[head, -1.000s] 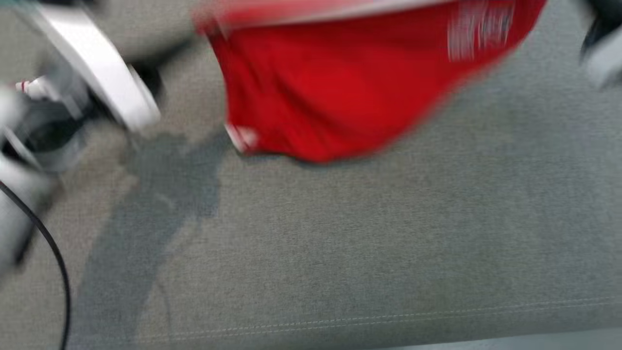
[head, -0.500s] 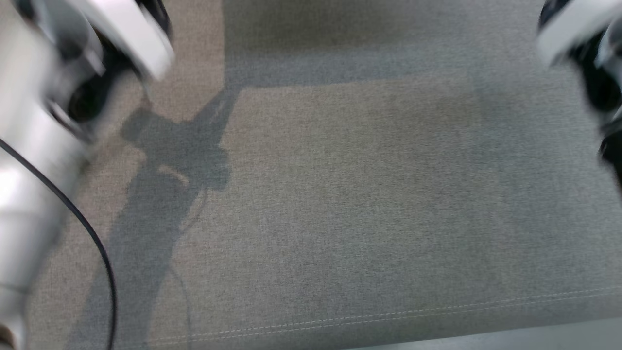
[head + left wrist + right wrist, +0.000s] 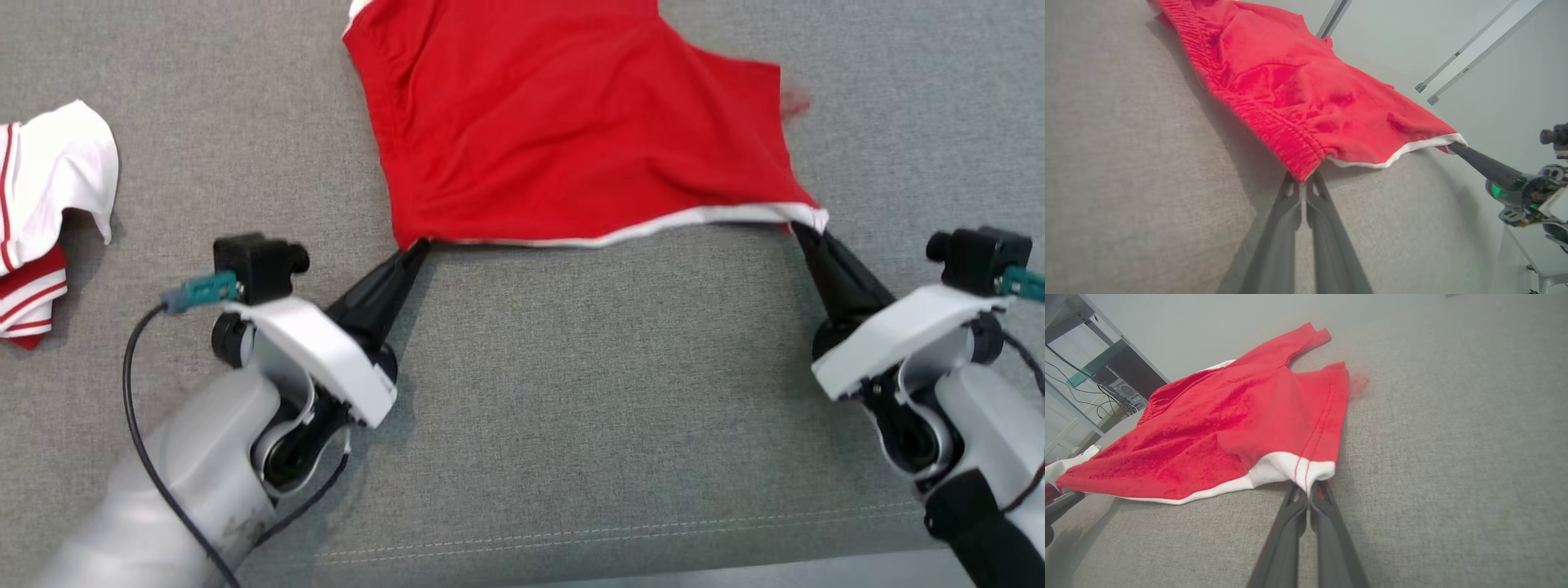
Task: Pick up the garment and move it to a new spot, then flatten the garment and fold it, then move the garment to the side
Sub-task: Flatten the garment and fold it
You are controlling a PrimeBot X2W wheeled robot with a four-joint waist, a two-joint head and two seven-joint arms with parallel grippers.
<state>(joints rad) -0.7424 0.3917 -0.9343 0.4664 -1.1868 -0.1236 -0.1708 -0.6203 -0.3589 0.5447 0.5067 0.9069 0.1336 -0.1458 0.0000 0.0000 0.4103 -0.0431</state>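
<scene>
Red fabric was seen in the head view, spread over the far half of a grey surface (image 3: 571, 425). The garment (image 3: 571, 131) lay ahead of both grippers, with its white-trimmed near edge stretched crosswise between them. The left gripper (image 3: 415, 251) was pressed together on the near left corner and the right gripper (image 3: 807, 231) on the near right corner, so neither arm was the nearer. A white cloth (image 3: 57, 171) lay well apart at the left.

In the left wrist view the left fingers (image 3: 1286, 228) were closed on the ribbed corner. From there the garment (image 3: 1298, 94) ran away and to the right, toward the right gripper's tip at the opposite corner.

In the right wrist view the right fingers (image 3: 1286, 539) were pinched on the white-hemmed corner. The garment (image 3: 1229, 428) extended away and to the left and was rumpled in the middle.

Flattening was judged to be the step in hand. A pull toward the robot, with the held edge kept taut crosswise, was judged to be needed next.
</scene>
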